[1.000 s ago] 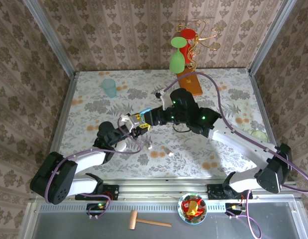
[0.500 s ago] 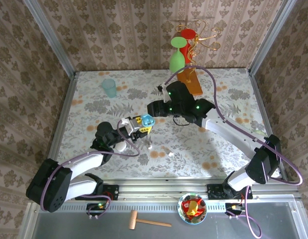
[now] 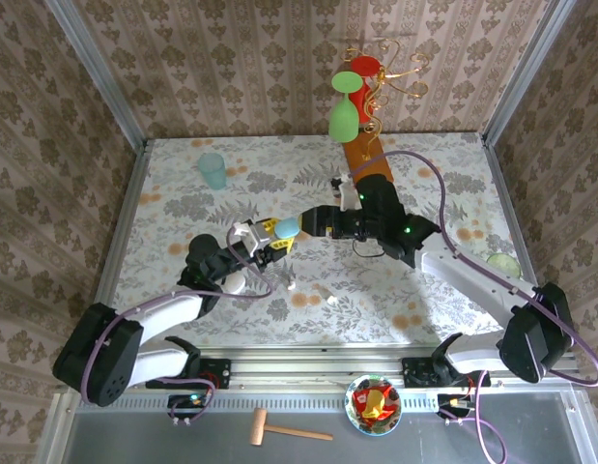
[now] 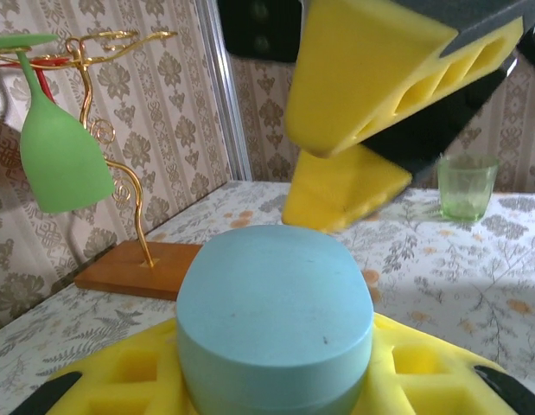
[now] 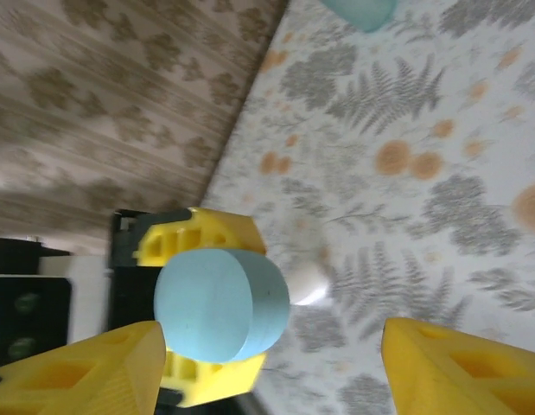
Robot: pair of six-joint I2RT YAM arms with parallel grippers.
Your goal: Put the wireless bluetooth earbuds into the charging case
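Our left gripper [image 3: 276, 238] pinches the blue case [image 4: 276, 311]. The right gripper [image 3: 312, 221] faces it, jaws spread, the case just ahead of them. The case looks rigid, light and slick, best held across its flat faces. What look like white buds [image 3: 327, 296] lie on the table [image 3: 183, 184] below both jaws, and they seem tiny and slippery.

A pale blue case [image 5: 219, 304] is clamped betw. yellow fingers [image 5: 198, 238] of L gripper [image 5: 217, 307]; R gripper [image 5: 267, 367] is spread wide; a white rounded obj. [image 5: 307, 283] is seen just beside the case.
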